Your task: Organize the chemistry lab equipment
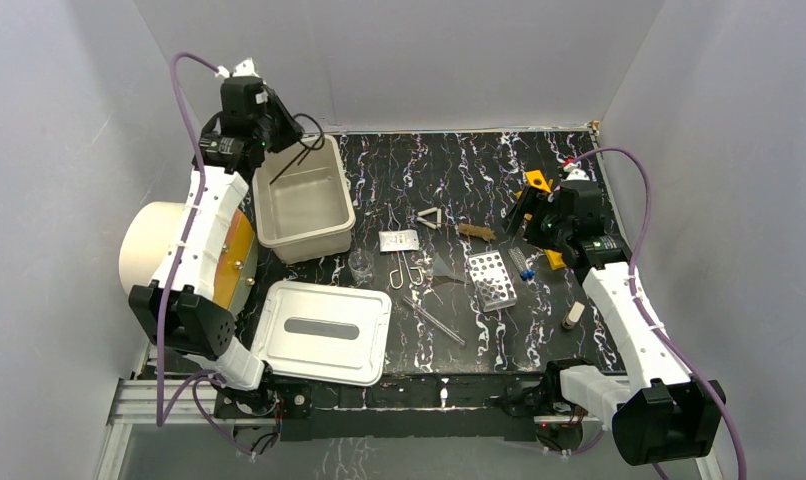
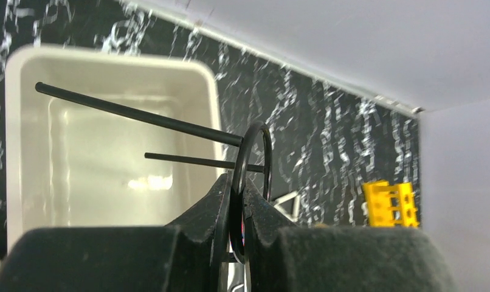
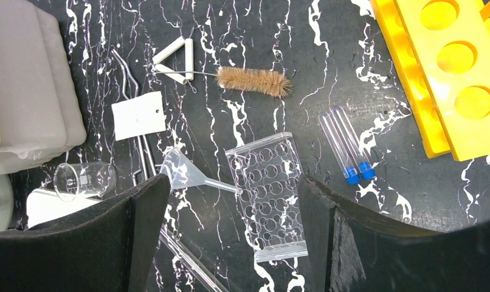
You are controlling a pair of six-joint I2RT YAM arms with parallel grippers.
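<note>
Left gripper [image 2: 238,182] is clamped tight on a black ring [image 2: 255,126], and its two thin rods poke out over the cream tub [image 2: 109,55] at the table's back left. On the other side, the right gripper [image 3: 233,182] hangs with its fingers spread wide and nothing in it, and the clear perforated rack [image 3: 270,194] lies flat straight below.

It's crowded down there. A plastic funnel [image 3: 182,170] lies with its stem tip at the rack's left edge. Two blue-capped vials [image 3: 346,146] lie side by side just to its right, and the yellow tube rack [image 3: 449,73] is beyond them.

Further out are the brush [image 3: 251,80], the white triangle [image 3: 172,61], the wire tongs [image 3: 146,152], a small beaker [image 3: 84,179] and the glass rods [image 3: 188,261]. A white lid [image 1: 324,330] lies at the near edge.
</note>
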